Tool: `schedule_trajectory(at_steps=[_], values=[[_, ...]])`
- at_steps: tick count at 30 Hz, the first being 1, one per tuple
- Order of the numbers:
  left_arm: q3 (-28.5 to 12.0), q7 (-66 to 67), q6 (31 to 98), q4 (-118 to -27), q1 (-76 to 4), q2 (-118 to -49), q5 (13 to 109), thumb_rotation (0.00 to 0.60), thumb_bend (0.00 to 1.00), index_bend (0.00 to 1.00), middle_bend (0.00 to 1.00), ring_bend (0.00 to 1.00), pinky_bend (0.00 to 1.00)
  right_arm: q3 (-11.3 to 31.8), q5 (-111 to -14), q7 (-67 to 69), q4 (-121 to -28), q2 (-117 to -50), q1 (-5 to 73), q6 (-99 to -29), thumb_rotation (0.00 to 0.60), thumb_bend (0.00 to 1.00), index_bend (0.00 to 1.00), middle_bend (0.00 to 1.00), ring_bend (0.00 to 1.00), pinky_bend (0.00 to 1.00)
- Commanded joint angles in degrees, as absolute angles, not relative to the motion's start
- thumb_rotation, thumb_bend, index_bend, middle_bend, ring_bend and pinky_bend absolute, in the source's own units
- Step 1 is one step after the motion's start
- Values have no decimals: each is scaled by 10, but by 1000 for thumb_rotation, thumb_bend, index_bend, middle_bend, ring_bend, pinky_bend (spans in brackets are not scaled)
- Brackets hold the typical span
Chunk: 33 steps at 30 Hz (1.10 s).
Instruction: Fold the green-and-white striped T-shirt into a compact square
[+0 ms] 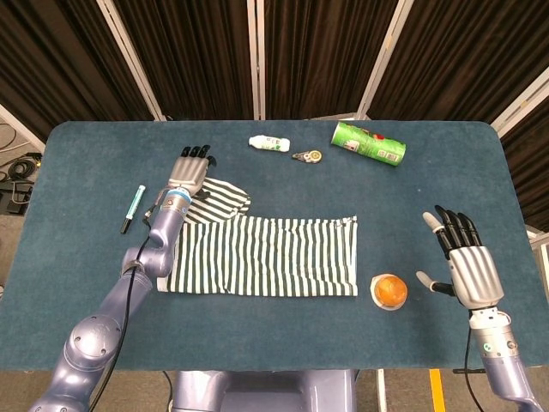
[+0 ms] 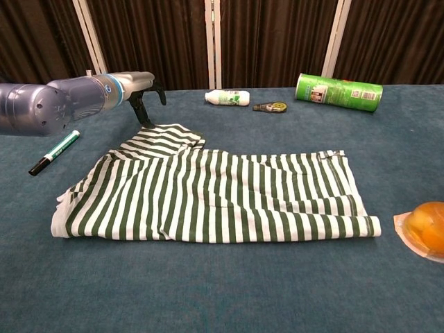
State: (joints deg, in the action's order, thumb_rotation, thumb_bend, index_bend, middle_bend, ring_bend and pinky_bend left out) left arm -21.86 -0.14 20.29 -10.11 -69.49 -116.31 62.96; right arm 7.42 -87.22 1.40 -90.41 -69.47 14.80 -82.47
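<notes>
The green-and-white striped T-shirt [image 1: 266, 253] [image 2: 208, 194] lies partly folded as a wide band in the middle of the table. One sleeve [image 1: 216, 199] [image 2: 166, 139] rests flat at its back left corner. My left hand [image 1: 190, 168] [image 2: 142, 97] hovers just behind that sleeve with its fingers pointing mostly forward and apart, holding nothing. My right hand [image 1: 463, 268] is at the front right, well off the shirt, palm down with its fingers spread; only the head view shows it.
An orange fruit on a wrapper [image 1: 389, 290] [image 2: 424, 225] lies just right of the shirt's front corner. Along the back lie a green can [image 1: 369, 142] [image 2: 338, 91], a white bottle [image 1: 269, 143] [image 2: 227, 97] and a tape dispenser [image 1: 306, 155] [image 2: 270, 107]. A green marker [image 1: 132, 209] [image 2: 54, 151] lies left.
</notes>
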Motion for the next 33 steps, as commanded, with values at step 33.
schedule_trajectory(at_steps=[33], values=[[-233, 29, 141, -45, -724, -1219, 612, 600, 355, 237, 0, 0, 0, 82, -857, 8, -897, -697, 148, -822, 600, 33, 141, 5, 0, 0]])
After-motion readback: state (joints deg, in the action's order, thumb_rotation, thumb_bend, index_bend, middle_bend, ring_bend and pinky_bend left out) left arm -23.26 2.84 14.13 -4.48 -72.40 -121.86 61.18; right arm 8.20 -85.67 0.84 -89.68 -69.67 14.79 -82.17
